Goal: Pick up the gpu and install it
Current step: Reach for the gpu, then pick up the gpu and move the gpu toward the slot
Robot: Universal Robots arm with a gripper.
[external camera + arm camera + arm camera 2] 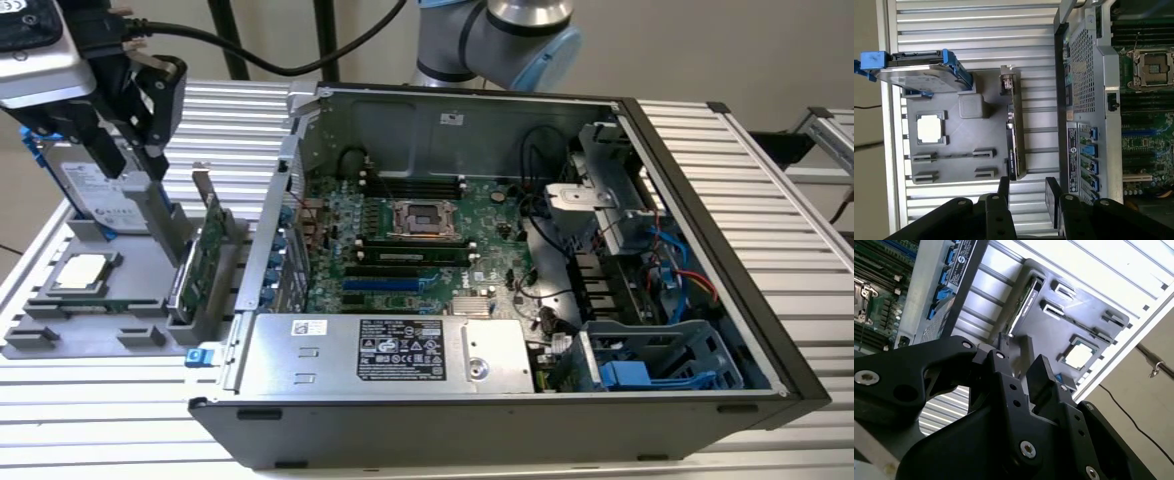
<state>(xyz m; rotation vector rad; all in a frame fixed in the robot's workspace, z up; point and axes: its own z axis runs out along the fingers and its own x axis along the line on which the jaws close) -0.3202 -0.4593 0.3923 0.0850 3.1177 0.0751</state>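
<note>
Exterior view: your gripper (132, 168) hangs over the grey holder tray (80, 335) at the exterior view's left. Its fingers are spread and have nothing between them. The gpu (200, 262) stands on edge in the tray's slot, on the side just beside the open computer case (694, 330), with its green board face showing. The hard drive (100, 195) in its blue frame stands at the tray's far end. The CPU chip (83, 272) lies flat in its pocket. The motherboard (400, 240) is exposed in the case.

Second wrist view: you're looking past the two black fingers (1044, 372), which are parted and empty. Beyond them the gpu (1025, 302) shows edge-on in the tray (1054, 330), clear of the fingers. The CPU chip (1079, 355) sits beside it.

First wrist view: the gripper (1028, 192) has a gap between its pads and grips nothing. The gpu (1013, 135) is upright in the tray (964, 145), near the fingertips but not touching them, between the CPU chip (930, 128) and the case (1089, 100). The hard drive (919, 75) is at the tray's other end.
</note>
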